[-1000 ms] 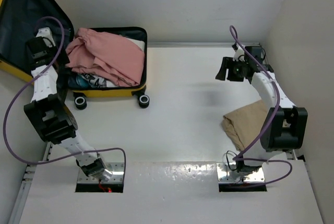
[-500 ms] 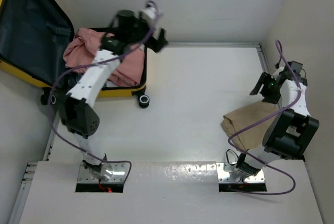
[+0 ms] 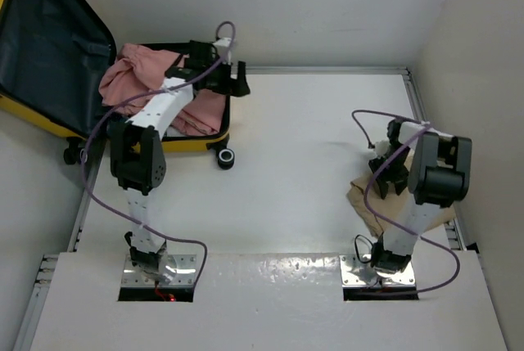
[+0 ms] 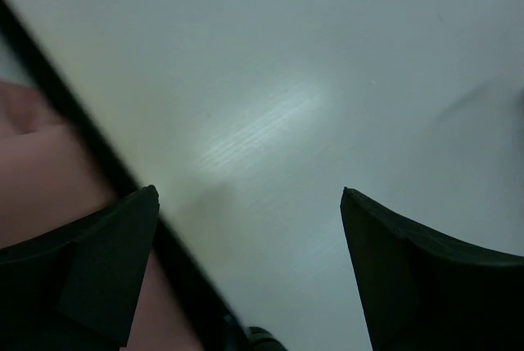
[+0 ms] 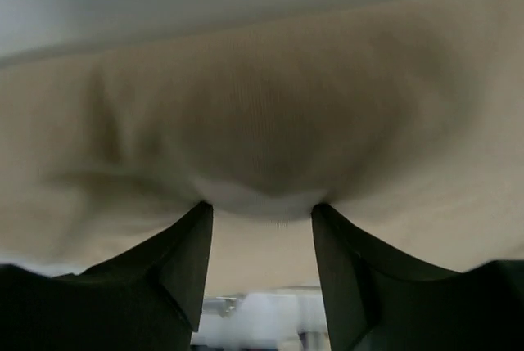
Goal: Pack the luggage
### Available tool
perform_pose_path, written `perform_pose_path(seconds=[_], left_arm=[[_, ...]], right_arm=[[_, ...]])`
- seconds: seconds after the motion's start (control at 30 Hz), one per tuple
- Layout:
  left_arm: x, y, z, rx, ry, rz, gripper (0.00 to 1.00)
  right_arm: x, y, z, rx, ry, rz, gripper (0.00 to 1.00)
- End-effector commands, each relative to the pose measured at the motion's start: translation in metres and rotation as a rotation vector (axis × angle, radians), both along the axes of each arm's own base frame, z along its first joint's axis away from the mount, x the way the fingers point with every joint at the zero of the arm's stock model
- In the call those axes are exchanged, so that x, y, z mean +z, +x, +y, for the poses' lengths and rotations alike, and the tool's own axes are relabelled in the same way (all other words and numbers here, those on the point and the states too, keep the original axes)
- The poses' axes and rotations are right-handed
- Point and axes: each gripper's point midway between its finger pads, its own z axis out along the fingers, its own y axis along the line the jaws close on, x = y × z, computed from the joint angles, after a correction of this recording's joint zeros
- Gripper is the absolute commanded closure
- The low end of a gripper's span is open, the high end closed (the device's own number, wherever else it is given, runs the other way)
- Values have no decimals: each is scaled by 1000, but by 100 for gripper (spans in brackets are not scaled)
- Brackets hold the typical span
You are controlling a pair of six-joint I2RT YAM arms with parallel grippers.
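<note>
A matte white table (image 3: 295, 171) fills a booth with plain white walls, and a soft glare lies on its smooth top. At the far left corner stands the luggage (image 3: 49, 40), a small yellow hard shell lying open. Its lid leans up against the left wall and shows dark grey fabric lining. The shallow base is edged by a black zipper seam.

A crumpled pink garment (image 3: 143, 73) is heaped in the base, spilling in loose folds over other clothes. The left arm stretches across this heap, a purple cable looping along it, and covers part of the shell's right side. The left gripper (image 3: 237, 81) hangs over the base's far right corner. Its black fingers are spread wide with only bare table between them.

Near the right edge a tan cloth (image 3: 364, 200), finely ribbed and softly folded, lies on the table. The right gripper (image 5: 260, 208) is pressed down into it, jaws about half apart with a pale ridge of fabric bulging at the tips. Whether they actually pinch it cannot be told.

A black wheel (image 3: 226, 158) sticks out below the base's near right corner.
</note>
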Motion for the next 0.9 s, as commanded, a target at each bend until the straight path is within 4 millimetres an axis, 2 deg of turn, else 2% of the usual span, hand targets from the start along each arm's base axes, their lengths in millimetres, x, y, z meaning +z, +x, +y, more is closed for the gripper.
perform_pose_path(seconds=[0.0,0.07,0.1,0.13,0.17,0.2,0.27,0.3,0.33,0.37,0.4,0.43,0.47,0.5,0.53,0.57,0.6,0.63,0.67,0.7,0.73,0.77,0.8,0.83,0.87], left_arm=[[78,3,32,87,-57,-153,6],[75,2,50,117,-38,-153,6],[81,-1,57,135,-35,-166,6],[80,-5,59,130,-25,-162,6],[75,-6,68,152,-16,-153,6],[71,-4,76,167,-13,-144,6],[76,-8,82,173,-7,-155,6],[70,-10,83,173,-4,-142,6],[70,-11,81,162,-11,-140,5],[64,-12,84,160,-14,-125,5],[61,-14,82,151,-17,-115,5],[61,-15,81,144,-22,-114,5],[61,-17,74,123,-30,-112,5],[54,-17,69,114,-27,-97,5],[54,-17,61,94,-33,-97,5],[49,-22,45,67,-38,-81,5],[42,-21,33,37,-43,-67,5],[44,-20,21,25,-57,-67,5],[40,-28,-3,-14,-81,-38,5],[41,-28,-16,-25,-96,-29,5],[23,-26,-33,-44,-112,16,5],[17,-36,-60,-75,-152,73,5],[18,-37,-75,-92,-176,91,5],[0,-34,-91,-98,-187,119,5],[2,-43,-118,-120,-215,143,5]], right_arm=[[-18,22,-15,111,-118,18,49],[-18,48,-8,108,-111,-28,49],[-23,53,12,115,-68,-16,49],[-17,70,18,107,-53,-44,49],[-14,94,37,72,9,-88,47],[-19,98,49,-10,27,-70,47],[-6,141,65,-104,74,-129,46],[-3,164,83,-181,151,-155,44],[-3,171,94,-193,183,-159,43],[-2,189,107,-230,239,-188,43],[6,202,119,-241,283,-221,43],[5,206,130,-255,305,-224,42],[16,225,145,-316,387,-276,40],[27,233,161,-390,478,-277,40],[36,243,173,-408,563,-296,37],[48,254,181,-448,619,-321,37],[70,263,192,-439,710,-359,37],[81,267,194,-480,741,-367,36],[82,266,194,-518,769,-366,36],[115,273,189,-510,816,-451,35],[122,274,178,-551,817,-471,35],[117,268,161,-593,797,-473,33],[135,267,148,-597,763,-528,33],[129,267,112,-605,665,-582,33],[128,259,92,-625,562,-591,32]])
